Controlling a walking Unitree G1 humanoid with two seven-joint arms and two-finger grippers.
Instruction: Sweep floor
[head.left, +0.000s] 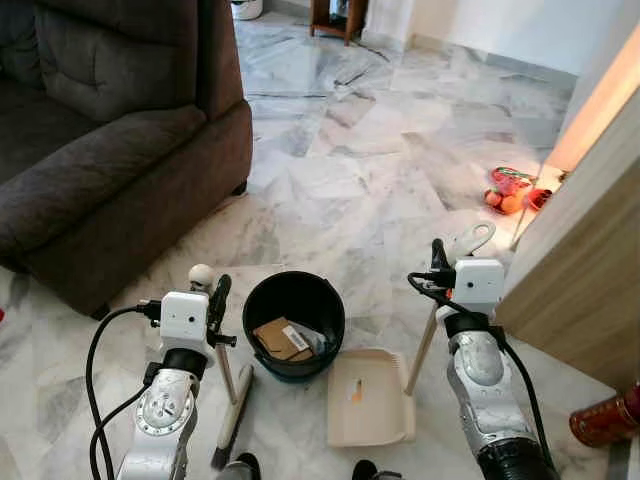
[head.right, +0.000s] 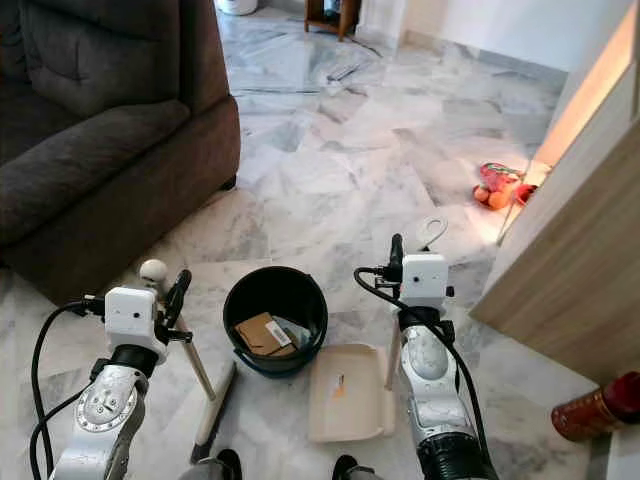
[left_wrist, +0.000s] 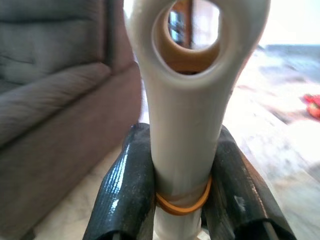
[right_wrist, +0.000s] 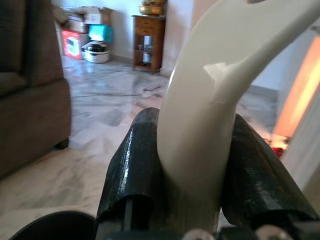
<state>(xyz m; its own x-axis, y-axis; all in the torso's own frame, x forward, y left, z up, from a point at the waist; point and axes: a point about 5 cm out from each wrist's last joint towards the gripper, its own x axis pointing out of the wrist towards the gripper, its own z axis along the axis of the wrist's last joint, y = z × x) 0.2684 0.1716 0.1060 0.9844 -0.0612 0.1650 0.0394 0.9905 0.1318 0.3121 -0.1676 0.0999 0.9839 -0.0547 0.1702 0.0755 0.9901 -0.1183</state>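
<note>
Marble floor (head.left: 380, 170); left gripper (left_wrist: 172, 200) pinches broom (head.left: 228, 385), right gripper (right_wrist: 192, 197) dustpan handle (head.left: 428, 335).

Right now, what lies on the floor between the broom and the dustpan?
In the left eye view, a black bucket with cardboard scraps inside stands between the broom and the dustpan.

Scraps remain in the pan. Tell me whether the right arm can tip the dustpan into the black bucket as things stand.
Probably yes: the right gripper grips the dustpan handle, and the black bucket stands open right beside it, nothing between.
</note>
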